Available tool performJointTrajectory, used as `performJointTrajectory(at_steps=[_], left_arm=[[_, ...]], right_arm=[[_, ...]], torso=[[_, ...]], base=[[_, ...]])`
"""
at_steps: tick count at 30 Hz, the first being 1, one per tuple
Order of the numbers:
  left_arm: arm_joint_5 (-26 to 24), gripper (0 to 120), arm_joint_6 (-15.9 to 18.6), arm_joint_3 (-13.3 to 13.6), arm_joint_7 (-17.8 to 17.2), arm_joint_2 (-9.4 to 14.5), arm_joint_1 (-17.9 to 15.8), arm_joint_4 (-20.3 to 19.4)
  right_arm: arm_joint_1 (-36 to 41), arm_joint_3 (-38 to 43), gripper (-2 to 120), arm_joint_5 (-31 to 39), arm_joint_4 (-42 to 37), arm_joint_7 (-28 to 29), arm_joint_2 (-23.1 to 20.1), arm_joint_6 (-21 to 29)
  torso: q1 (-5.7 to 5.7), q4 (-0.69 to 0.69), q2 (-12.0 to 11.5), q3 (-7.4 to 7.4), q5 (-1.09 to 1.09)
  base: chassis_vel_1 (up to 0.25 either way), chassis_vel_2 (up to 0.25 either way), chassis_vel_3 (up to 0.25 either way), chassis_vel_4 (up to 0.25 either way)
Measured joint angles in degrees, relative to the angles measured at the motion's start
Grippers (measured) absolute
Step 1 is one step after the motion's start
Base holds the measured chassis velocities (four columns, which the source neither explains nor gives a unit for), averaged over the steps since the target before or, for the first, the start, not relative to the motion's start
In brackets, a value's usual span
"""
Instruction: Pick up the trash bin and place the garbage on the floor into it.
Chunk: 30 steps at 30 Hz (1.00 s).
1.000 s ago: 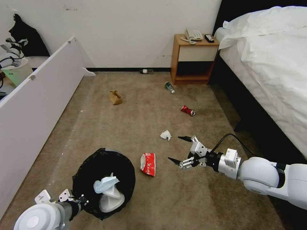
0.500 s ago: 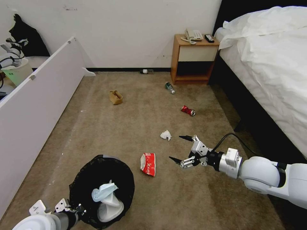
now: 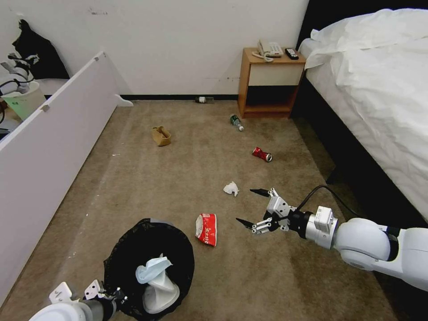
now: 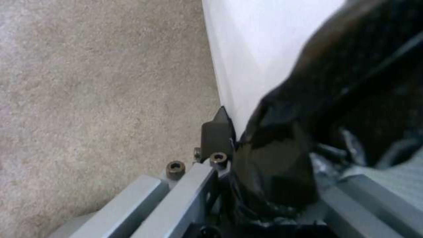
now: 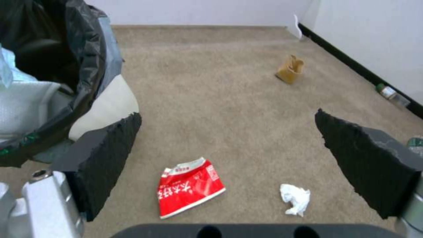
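Observation:
The trash bin (image 3: 149, 267), white with a black bag over its rim, hangs low at the front left over the carpet floor (image 3: 174, 178). A white slipper and a blue face mask lie inside it. My left gripper (image 3: 107, 295) is shut on the bin's rim (image 4: 282, 158). My right gripper (image 3: 251, 207) is open just right of the red packet (image 3: 206, 229) (image 5: 189, 187). The white tissue (image 3: 231, 188) (image 5: 295, 198) lies beside it. Farther off lie a red can (image 3: 262, 154), two bottles (image 3: 236, 121) (image 3: 204, 100) and a brown paper bag (image 3: 161, 135).
A white panel (image 3: 53, 147) runs along the left, with a cream bucket (image 3: 24, 100) behind it. A wooden nightstand (image 3: 269, 82) stands at the back wall. The bed (image 3: 379, 89) and its dark base line the right side.
My left arm has drawn the bin lower in the head view and then a little to the right, toward the red packet. The right gripper has barely moved and stays open.

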State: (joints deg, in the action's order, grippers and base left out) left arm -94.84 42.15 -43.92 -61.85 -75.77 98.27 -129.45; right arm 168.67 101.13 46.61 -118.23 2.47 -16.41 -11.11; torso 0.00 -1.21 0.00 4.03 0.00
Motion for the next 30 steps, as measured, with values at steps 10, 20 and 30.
performJointTrajectory(at_steps=[10, 20, 30], left_arm=[[2.79, 0, -0.01, 0.88, 1.93, 0.00, -1.79, -0.16], [4.67, 0, -0.01, 2.38, 2.28, -0.71, -2.69, -0.14], [7.01, 0, -0.01, 4.27, 3.43, -0.76, -3.33, -0.88]], right_arm=[[0.02, -0.05, 100, 0.76, 0.23, 0.03, -0.54, -0.02], [0.02, -0.10, 100, 0.90, 0.34, 0.32, -0.57, -0.01], [0.02, -0.10, 100, 0.83, 0.32, 0.31, -0.23, -0.10]], torso=[[0.00, 0.00, 0.00, 0.00, 0.00], [0.00, 0.00, 0.00, 0.00, 0.00], [0.00, 0.00, 0.00, 0.00, 0.00]], base=[[0.000, 0.000, 0.000, 0.000], [0.000, 0.000, 0.000, 0.000], [0.000, 0.000, 0.000, 0.000]])
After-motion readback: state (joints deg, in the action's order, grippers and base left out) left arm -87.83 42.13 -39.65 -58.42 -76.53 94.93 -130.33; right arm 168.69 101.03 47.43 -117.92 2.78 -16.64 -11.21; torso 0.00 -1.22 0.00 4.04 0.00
